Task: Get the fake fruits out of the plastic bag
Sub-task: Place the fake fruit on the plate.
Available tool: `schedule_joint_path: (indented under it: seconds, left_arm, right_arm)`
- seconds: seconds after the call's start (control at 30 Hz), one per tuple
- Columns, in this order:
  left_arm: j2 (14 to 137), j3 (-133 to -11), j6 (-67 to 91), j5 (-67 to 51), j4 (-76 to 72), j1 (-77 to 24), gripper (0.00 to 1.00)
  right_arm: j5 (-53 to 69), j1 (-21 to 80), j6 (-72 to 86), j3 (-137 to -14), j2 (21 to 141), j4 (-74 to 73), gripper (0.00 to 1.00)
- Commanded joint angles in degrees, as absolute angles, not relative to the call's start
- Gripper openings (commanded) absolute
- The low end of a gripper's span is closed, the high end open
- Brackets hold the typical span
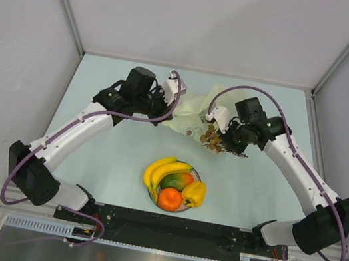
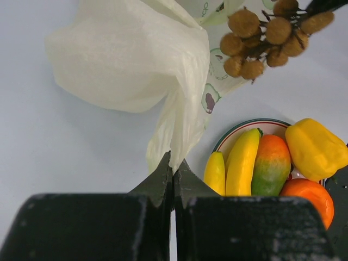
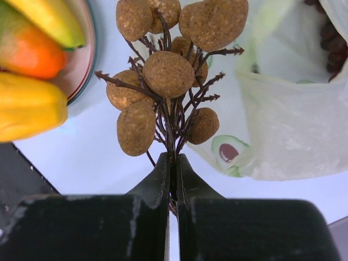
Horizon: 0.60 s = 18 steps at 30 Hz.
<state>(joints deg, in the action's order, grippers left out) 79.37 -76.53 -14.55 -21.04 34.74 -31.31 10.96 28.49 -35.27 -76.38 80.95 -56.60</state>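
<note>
Right gripper (image 3: 173,160): closed hard on the dark twig stem of the brown fruit cluster (image 3: 168,73), no gap visible between the jaws. Cluster held clear of the table (image 1: 253,185), long axis in line with the fingers, stem end in the pinch, round brown fruits fanned outward beyond the tips. Just beside the cluster in the right wrist view: plastic bag (image 3: 293,125), mouth gaping, avocado print near the rim. Dark red-purple lumps inside at the frame edge, probably the grape bunch (image 3: 328,41), too cropped to be sure. Left gripper (image 2: 173,163): likewise closed, pinching a gathered fold of the bag's edge, rest of the bag draped away from the tips. Plate (image 2: 239,126): nearer the arm bases than either gripper, between the two arms, apart from the bag. Already loaded with banana bunch (image 2: 242,163), mango (image 2: 270,166), orange (image 2: 307,196) and a yellow fruit (image 2: 315,147). Key relation for the coming move: plate toward the bases and to the left of the right gripper, cluster hanging between bag and plate, right arm the only one carrying fruit. Judged step: cluster out of the bag, not yet set down. Likely need: swing toward the plate, lower, release onto what little free space remains. Risks: twigs snagging on the fingers, or the orange nudged off the rim.
</note>
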Motion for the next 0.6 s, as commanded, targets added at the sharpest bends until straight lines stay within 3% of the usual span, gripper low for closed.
schedule_joint_path:
  seconds: [0.0,0.2,0.37,0.57]
  left_arm:
    - [75.2,-76.1,-13.9,-20.8,32.3,-30.9,0.00]
    - [72.7,-74.4,-15.1,-20.1,31.8,-30.9,0.00]
    - [70.7,-73.0,-15.2,-20.5,31.8,-30.9,0.00]
    - [68.1,-70.5,-15.8,-20.0,32.2,-30.7,0.00]
  right_arm:
    - [11.3,33.0,-40.8,-75.1,72.9,-61.4,0.00]
    - [4.8,47.8,-44.2,-65.9,63.5,-55.3,0.00]
    - [-1.4,58.8,-46.7,-62.1,65.5,-46.7,0.00]
    - [-1.4,63.9,-49.7,-59.9,69.2,-38.3,0.00]
